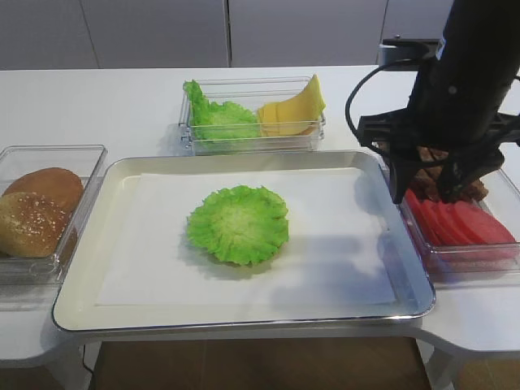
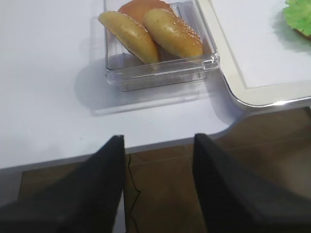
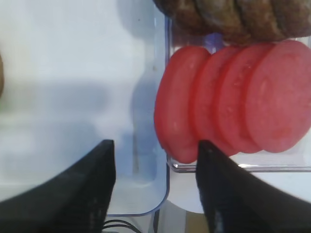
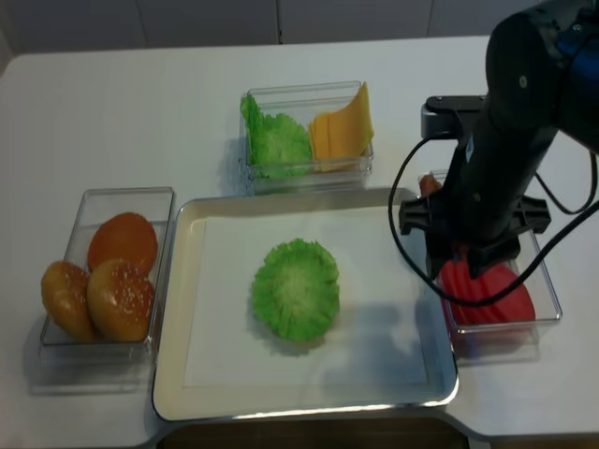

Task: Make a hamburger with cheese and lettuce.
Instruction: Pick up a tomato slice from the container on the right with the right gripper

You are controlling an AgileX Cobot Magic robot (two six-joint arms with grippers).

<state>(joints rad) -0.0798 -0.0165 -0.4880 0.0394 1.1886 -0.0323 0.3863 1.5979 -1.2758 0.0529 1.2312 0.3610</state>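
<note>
The hamburger (image 1: 237, 223) is a low round stack in the middle of the tray, topped by a flat frilly green leaf; its edge also shows in the left wrist view (image 2: 299, 17). Yellow cheese (image 1: 292, 110) slices lean in the right half of the clear back box, with bunched lettuce (image 1: 215, 114) in the left half. My right gripper (image 1: 422, 195) hangs open over the left end of the tomato box, nothing between its fingers (image 3: 108, 160). My left gripper (image 2: 159, 138) is open and empty, past the table's front edge near the bun box.
Red tomato slices (image 3: 233, 97) and brown patties (image 3: 233, 19) fill a clear box right of the tray (image 1: 85, 268). Sesame buns (image 1: 36, 211) sit in a clear box on the left. White paper lines the tray. The right arm's cable loops above the tray's right rim.
</note>
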